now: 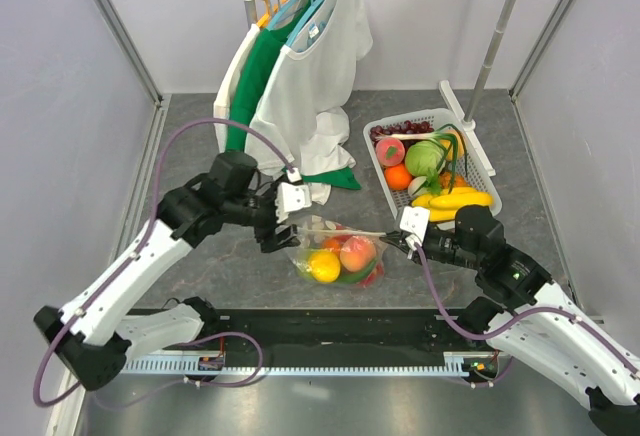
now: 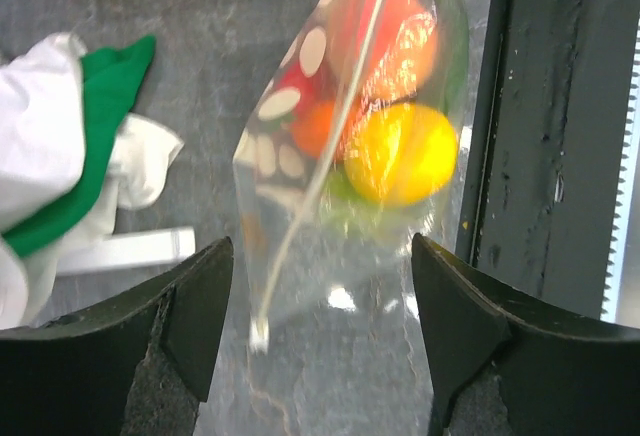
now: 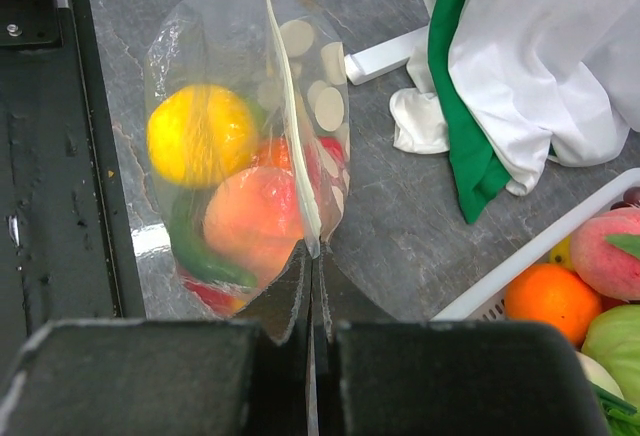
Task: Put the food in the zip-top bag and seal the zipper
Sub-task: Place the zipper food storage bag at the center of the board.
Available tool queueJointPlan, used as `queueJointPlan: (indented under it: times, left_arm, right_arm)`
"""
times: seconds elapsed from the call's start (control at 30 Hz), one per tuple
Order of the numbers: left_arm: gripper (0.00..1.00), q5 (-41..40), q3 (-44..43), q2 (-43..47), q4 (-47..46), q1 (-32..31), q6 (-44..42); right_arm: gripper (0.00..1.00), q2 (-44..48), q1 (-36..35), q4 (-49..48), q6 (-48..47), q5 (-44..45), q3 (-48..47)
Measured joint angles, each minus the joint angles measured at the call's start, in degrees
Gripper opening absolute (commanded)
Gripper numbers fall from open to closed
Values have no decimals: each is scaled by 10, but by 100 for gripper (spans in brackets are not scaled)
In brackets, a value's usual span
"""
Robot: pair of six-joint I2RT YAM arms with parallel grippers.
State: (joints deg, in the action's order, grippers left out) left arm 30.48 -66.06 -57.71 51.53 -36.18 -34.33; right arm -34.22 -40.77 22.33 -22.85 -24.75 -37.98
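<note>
From above, the zip-top bag (image 1: pixel 338 256) hangs over the table in the middle, between the two arms. The food (image 1: pixel 345 254) is already inside it: something yellow, something peach-colored and a bit of red and green. The left gripper (image 1: pixel 283 234) is right by the bag's left corner, and the right gripper (image 1: pixel 392 241) is at its right corner. Behind the right arm is a white basket (image 1: pixel 379 168) with more toy fruit in it. White and green clothes (image 1: pixel 310 66) hang on a rack at the back. In the left wrist view, the two black fingers (image 2: pixel 190 296) are wide apart and hold nothing. The end of the zipper (image 2: pixel 320 176) sits in the gap between them and touches neither one. A yellow lemon (image 2: pixel 405 156) shows through the dotted plastic. In the right wrist view, the fingers are squeezed tight on the zipper end of the bag, and this holds the bag up. An orange peach (image 3: pixel 255 221) presses against the plastic near them. So I think the filling part is done. The zipper looks like one thin line, but I cannot tell if it is pressed shut all the way along. That is the part left to finish or check.
</note>
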Motion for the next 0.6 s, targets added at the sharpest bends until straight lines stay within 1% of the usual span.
queueJointPlan:
  times: [0.07, 0.17, 0.27, 0.3, 0.37, 0.4, 0.47, 0.57, 0.6]
  left_arm:
    - [79, -4, 1, -31, -22, -24, -6]
    - [75, -6, 4, -63, -56, -51, -14]
    - [55, -7, 9, -86, -77, -61, -19]
    - [40, -7, 9, -94, -82, -62, -21]
    - [26, -4, 11, -107, -90, -62, -23]
    - [12, -2, 13, -111, -92, -62, -25]
    - [3, 5, 13, -115, -92, -62, -24]
    - [2, 16, 13, -116, -92, -62, -21]
    - [2, 17, 11, -117, -91, -62, -19]
  right_arm:
    - [0, 0, 0, 4, -2, -1, -2]
    - [0, 0, 0, 11, -4, -4, -8]
    - [0, 0, 0, 17, -6, -7, -14]
    - [0, 0, 0, 19, -6, -7, -16]
    - [0, 1, 0, 22, -6, -9, -19]
    - [0, 2, 0, 22, -6, -9, -19]
    - [0, 4, 0, 24, -5, -9, -19]
    - [0, 7, 0, 26, 6, -7, -19]
    - [20, 8, 0, 26, 9, -6, -19]
